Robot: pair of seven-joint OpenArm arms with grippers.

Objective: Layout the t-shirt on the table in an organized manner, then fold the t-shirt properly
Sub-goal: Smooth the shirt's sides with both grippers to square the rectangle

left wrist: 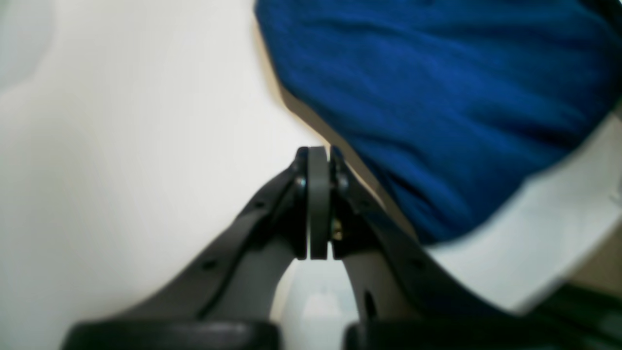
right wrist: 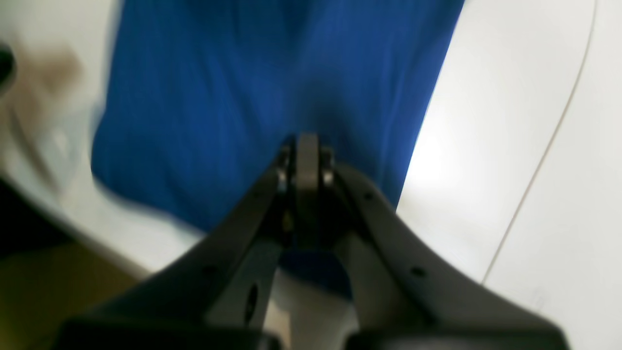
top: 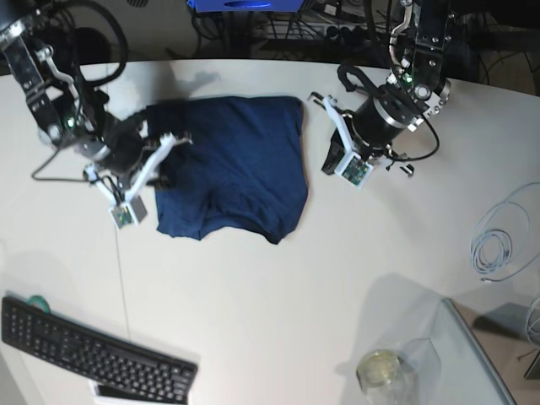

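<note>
Left gripper [left wrist: 318, 155]: jaws clenched, nothing held, just beside the t-shirt [top: 228, 169], off its edge. Right gripper [right wrist: 307, 146]: jaws clenched too, over the cloth; whether fabric is pinched, cannot tell. Shirt lies near the desk's [top: 278, 312] far edge, roughly flat but rumpled along one side. Judgement: layout partly done; smoothing and all folds remain.

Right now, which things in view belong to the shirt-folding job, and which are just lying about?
Part of the job:
- t-shirt, partly laid out
- table
- left gripper, shut, beside the shirt
- right gripper, shut, over the shirt's edge

Lying about:
- keyboard
- coiled cable
- glass jar
</note>
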